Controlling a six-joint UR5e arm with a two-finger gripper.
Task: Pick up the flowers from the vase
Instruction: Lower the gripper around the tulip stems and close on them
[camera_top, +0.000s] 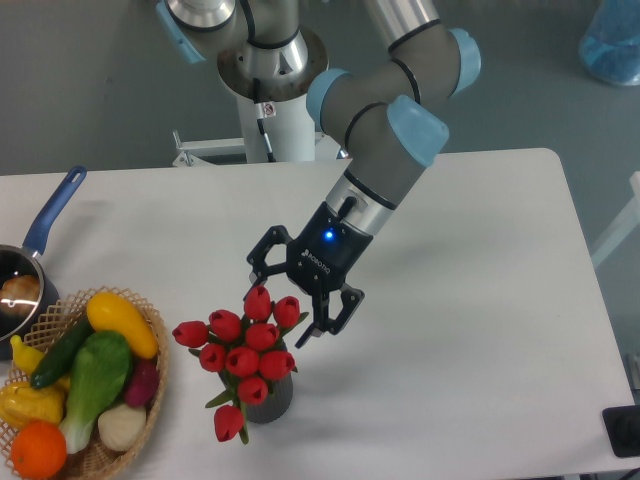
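Note:
The flowers (243, 352), a bunch of red tulip buds with green leaves, stand in the dark grey ribbed vase (270, 399) near the table's front edge. One bud droops down the vase's left side. My gripper (289, 305) is open, tilted toward the left, right at the upper right of the bunch. One finger (259, 267) is above the top bud and the other finger (335, 312) lies to the right of the buds. Nothing is held between them.
A wicker basket (152, 382) of colourful vegetables sits at the front left. Behind it, at the left edge, is a blue-handled saucepan (48, 220). The robot's base column (272, 110) rises behind the table. A black object (624, 430) sits at the front right corner.

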